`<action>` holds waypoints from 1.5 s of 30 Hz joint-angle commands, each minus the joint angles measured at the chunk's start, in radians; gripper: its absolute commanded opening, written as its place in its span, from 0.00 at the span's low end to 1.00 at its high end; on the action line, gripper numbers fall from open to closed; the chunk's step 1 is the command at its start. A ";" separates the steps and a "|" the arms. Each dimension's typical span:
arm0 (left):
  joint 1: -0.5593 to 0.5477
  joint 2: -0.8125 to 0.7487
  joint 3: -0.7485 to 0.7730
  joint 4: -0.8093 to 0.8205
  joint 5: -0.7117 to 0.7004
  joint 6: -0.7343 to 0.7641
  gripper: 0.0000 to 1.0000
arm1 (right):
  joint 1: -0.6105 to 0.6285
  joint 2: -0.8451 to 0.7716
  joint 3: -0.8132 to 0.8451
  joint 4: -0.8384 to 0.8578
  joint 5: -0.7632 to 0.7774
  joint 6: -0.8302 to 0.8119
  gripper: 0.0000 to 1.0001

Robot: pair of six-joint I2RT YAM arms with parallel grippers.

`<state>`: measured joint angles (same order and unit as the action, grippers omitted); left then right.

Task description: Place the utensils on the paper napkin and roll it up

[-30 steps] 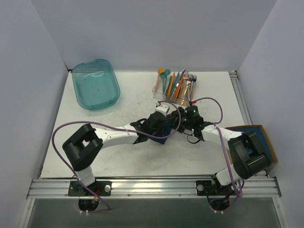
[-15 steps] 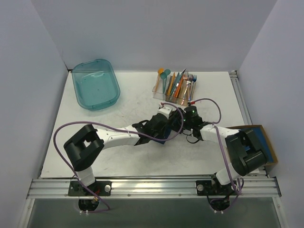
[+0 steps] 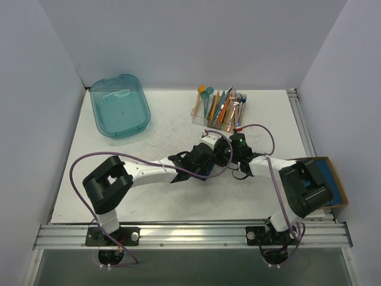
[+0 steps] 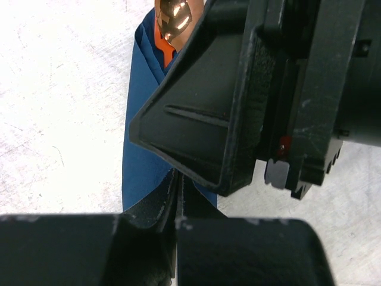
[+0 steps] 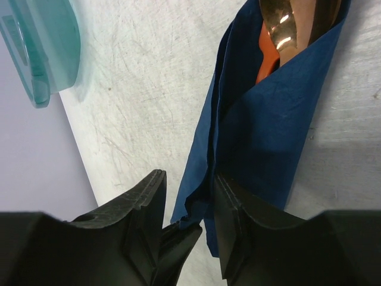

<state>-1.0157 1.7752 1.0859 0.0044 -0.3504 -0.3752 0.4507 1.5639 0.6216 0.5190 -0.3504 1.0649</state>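
Quickly, counts: two arms, two grippers, one paper napkin (image 5: 268,137), and two utensils showing, a copper spoon (image 5: 287,24) and an orange piece (image 5: 268,56) tucked under its bowl. Any further cutlery inside the fold is hidden.

Other things:
- One teal bin (image 3: 119,106) at far left.
- One clear organizer (image 3: 220,110) of mixed cutlery at far centre.
- One cardboard box (image 3: 326,159) at the right edge, with a blue sheet (image 3: 333,182) inside.

The napkin is dark blue and folded over the utensils. It lies flat on the table (image 3: 172,128) at centre, with the spoon bowl sticking out of its far end. In the top view both wrists cover it almost fully.

The left gripper (image 4: 177,196) has its fingers pressed together, and the napkin's near edge appears pinched in the slit. The right gripper (image 5: 189,185) sits just beside it, with the two housings nearly touching. Its fingers are partly apart, a narrow gap straddling the napkin's loose near corner without clamping it. The left fingertip shows in that same gap.

The table is white and scuffed with grey marks. An aluminium rail (image 3: 190,235) runs along the near edge, carrying both arm bases. Plain pale grey-lilac walls stand on three sides.
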 commanded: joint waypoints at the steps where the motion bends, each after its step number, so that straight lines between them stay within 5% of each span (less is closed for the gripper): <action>1: -0.006 0.013 0.049 0.034 -0.024 0.022 0.02 | 0.009 0.012 0.013 0.048 -0.032 0.020 0.35; 11: -0.006 0.015 0.049 0.035 -0.044 0.045 0.02 | 0.013 0.012 -0.037 0.078 -0.045 0.033 0.20; 16: -0.006 0.012 0.054 0.031 -0.041 0.050 0.03 | 0.014 0.008 -0.048 0.082 -0.047 0.035 0.01; 19: -0.009 0.004 0.052 0.019 -0.036 0.048 0.11 | 0.011 0.015 -0.049 0.085 -0.048 0.032 0.00; 23: -0.018 -0.029 0.029 0.005 -0.068 0.044 0.48 | 0.011 0.021 -0.045 0.088 -0.047 0.029 0.00; 30: -0.023 -0.111 -0.021 -0.055 -0.119 0.026 0.82 | 0.011 0.018 -0.029 0.070 -0.042 0.018 0.00; 45: -0.031 -0.034 -0.054 -0.095 -0.144 -0.045 0.87 | 0.009 -0.008 0.000 0.019 -0.022 -0.003 0.00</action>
<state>-1.0428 1.7157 1.0149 -0.0883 -0.4728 -0.3950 0.4553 1.5841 0.5873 0.5575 -0.3817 1.0767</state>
